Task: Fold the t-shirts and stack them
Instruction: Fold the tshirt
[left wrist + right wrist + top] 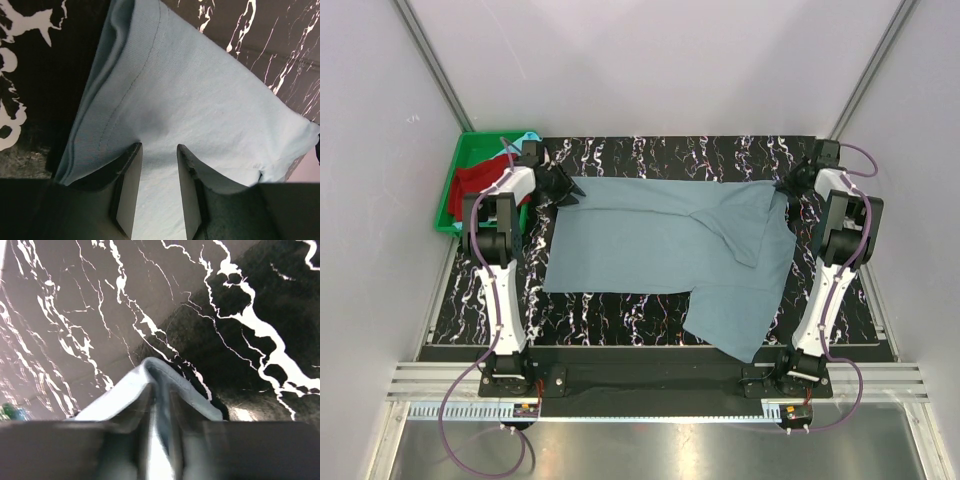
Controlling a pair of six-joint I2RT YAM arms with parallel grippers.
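Observation:
The large grey-blue t-shirt (pixel 660 240) lies spread on the black marbled mat, with one part folded over at the right and a flap hanging toward the near edge. My left gripper (pixel 563 188) is at its far left corner. In the left wrist view, this gripper (pixel 159 146) is open, with the shirt (pixel 200 90) lying between and under the fingers. My right gripper (pixel 787 185) is at the far right corner. In the right wrist view, it (pixel 160 390) is shut on a raised fold of the shirt (pixel 117 390). The red t-shirt (pixel 475 180) and the turquoise t-shirt (pixel 528 135) lie in the tray.
A green plastic tray (pixel 455 195) stands off the mat's far left corner, right beside the left arm. The black marbled mat (pixel 650 155) shows bare along the far edge and at the near left. White walls close in on the left, the right and the back.

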